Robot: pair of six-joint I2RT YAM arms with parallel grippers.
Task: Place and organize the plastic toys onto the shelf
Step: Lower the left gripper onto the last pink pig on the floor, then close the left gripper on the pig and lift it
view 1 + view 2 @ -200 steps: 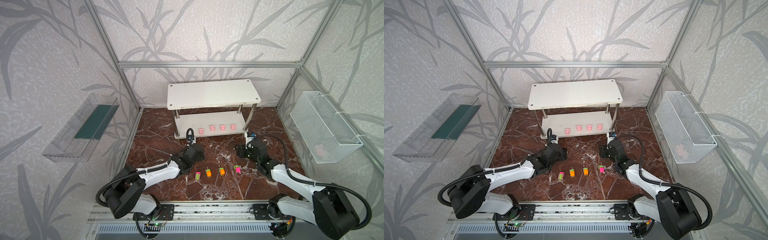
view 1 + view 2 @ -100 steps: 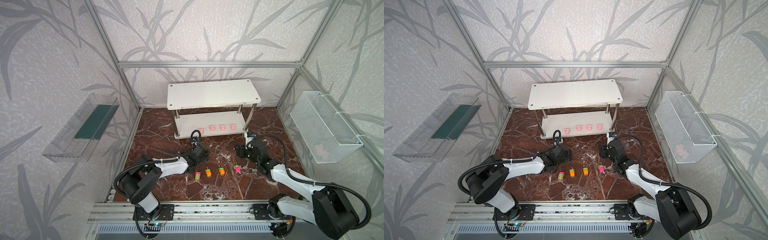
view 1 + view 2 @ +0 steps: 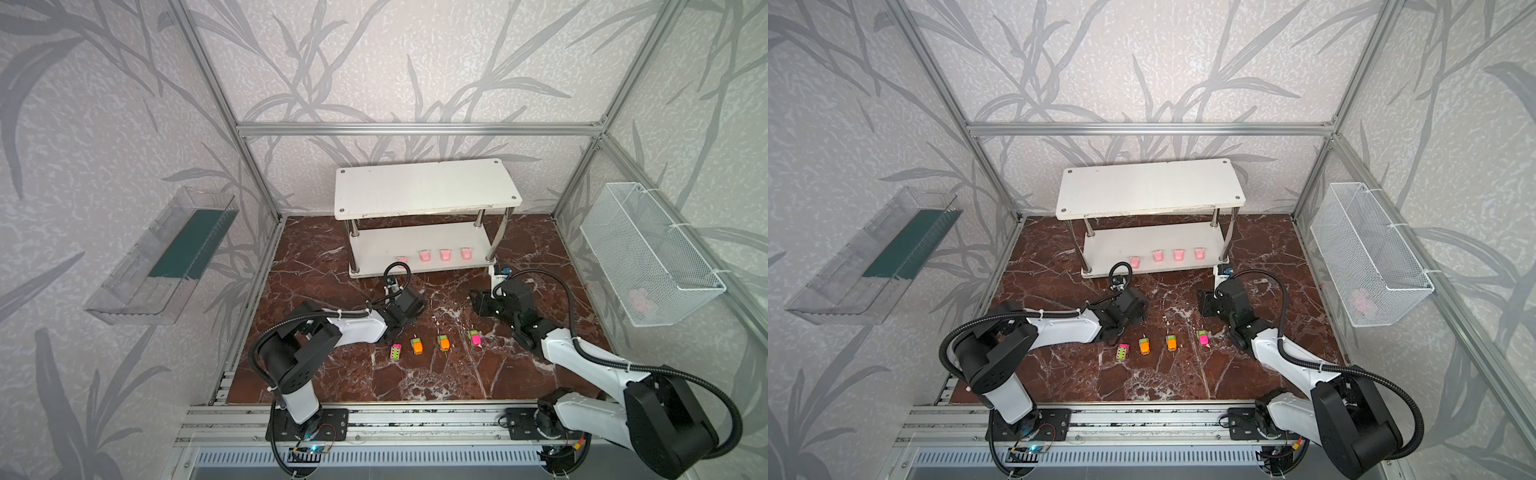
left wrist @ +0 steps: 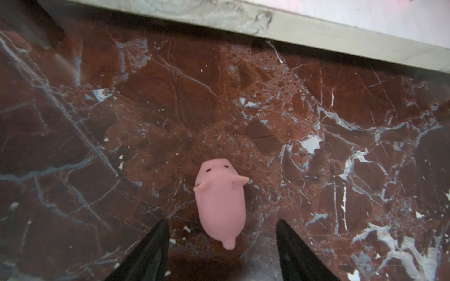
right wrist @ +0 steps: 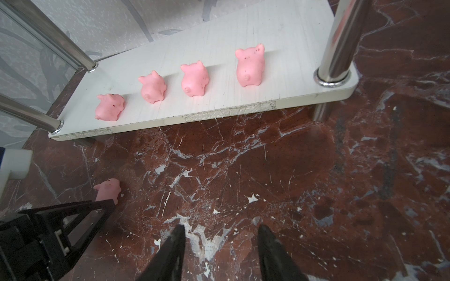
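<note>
Pig (image 4: 220, 202) is standing upright on the floor, just ahead of the left gripper (image 4: 222, 222), whose jaws are standing spread, empty. A gentle pinch across its body is being called for, then a lift to the shelf (image 3: 415, 237) at 12 o'clock.

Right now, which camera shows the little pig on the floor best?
The left wrist view: the whole pig shows, face and all. The right wrist view catches only its head; the top views don't show it.

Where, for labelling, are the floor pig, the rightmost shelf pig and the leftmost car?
Floor pig (image 4: 220, 202): left wrist view, mid-body.
Rightmost shelf pig (image 3: 466, 253): in a top view, body.
Leftmost car (image 3: 396, 351): in a top view, roof.
</note>
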